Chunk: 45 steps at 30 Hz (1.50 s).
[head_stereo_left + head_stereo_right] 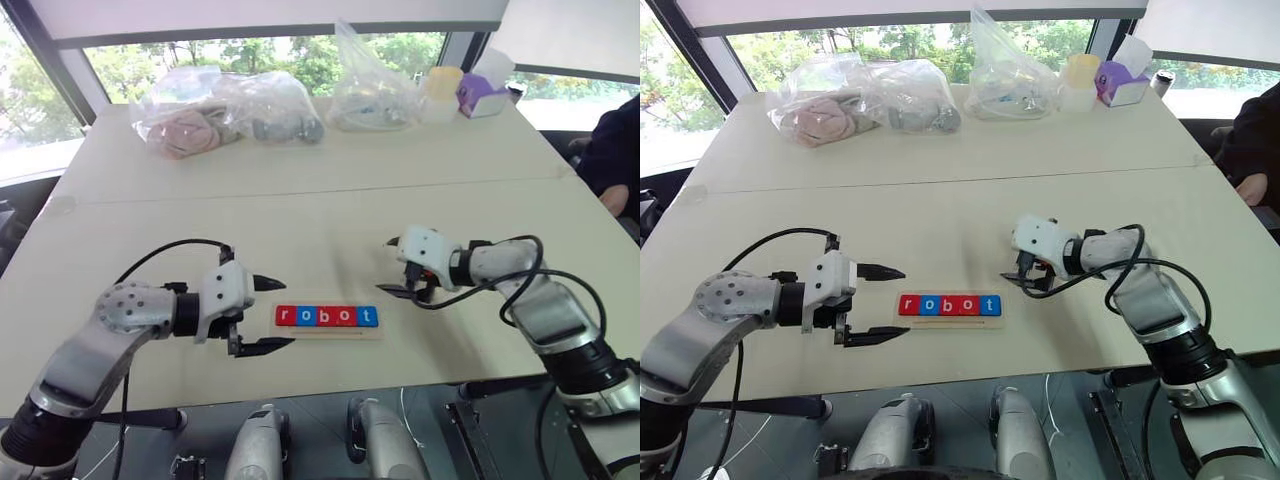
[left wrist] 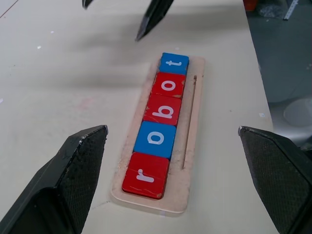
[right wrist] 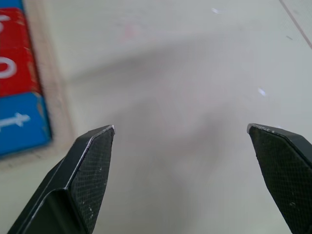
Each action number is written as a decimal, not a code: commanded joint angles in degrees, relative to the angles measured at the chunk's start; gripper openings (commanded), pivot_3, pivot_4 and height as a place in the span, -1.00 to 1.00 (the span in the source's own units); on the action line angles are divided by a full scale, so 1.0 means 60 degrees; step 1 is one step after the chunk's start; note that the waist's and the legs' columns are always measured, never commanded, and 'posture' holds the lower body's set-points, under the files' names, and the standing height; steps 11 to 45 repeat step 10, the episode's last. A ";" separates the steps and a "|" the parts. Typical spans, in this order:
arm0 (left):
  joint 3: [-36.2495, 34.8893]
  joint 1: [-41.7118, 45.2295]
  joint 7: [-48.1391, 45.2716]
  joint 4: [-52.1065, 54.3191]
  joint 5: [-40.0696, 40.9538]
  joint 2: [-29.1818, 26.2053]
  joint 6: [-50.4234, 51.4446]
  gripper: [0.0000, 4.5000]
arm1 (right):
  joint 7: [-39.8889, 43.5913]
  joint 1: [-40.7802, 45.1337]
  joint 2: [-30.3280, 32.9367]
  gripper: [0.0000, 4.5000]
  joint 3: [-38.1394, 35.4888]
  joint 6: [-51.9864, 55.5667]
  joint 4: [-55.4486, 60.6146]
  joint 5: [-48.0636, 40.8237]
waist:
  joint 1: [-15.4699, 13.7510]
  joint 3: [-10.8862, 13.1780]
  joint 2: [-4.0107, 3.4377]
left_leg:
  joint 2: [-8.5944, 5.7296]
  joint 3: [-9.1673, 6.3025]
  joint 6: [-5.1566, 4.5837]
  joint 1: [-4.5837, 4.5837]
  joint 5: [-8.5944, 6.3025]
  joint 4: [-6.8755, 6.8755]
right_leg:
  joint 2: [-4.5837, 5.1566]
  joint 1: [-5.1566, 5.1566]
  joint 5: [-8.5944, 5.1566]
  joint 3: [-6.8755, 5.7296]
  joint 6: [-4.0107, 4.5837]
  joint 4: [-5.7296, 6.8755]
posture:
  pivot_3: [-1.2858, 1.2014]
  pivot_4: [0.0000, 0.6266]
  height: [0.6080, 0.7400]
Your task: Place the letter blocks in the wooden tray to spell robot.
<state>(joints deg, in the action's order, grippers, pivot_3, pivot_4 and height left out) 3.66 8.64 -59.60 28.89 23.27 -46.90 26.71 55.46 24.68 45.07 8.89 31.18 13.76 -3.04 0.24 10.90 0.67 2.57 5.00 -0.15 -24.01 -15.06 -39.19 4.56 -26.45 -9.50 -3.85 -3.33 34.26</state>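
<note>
1. The table (image 1: 300, 215) carries the wooden tray (image 1: 330, 330) near its front edge, between the two arms
2. Left gripper (image 1: 270, 315) reaches in tilted down from the tray's left end, jaws wide apart, empty
3. Right gripper (image 1: 408, 275) tilts down just off the tray's right end, jaws spread, holding nothing
4. The letter blocks (image 1: 327, 316) sit in the tray, reading "robot": red, blue, red, red, blue

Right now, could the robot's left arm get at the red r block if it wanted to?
Probably yes. The left gripper is open and empty beside the wooden tray, pointing at the end where the red r block sits first in the row. Nothing lies between them on the table.
</note>
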 commanded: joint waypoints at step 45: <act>-0.1256 -0.0672 -0.0105 -0.0064 0.0653 -0.0439 0.0207 1.00 | 0.1113 -0.2596 0.1567 0.97 -0.3753 0.3454 0.3615 -0.4005 | -0.0158 0.0000 0.0000 | 0.0015 -0.0021 0.0003 0.0030 -0.0002 -0.0001 | 0.0001 0.0015 -0.0005 0.0003 -0.0003 -0.0010 | 0.03 -0.52 1.00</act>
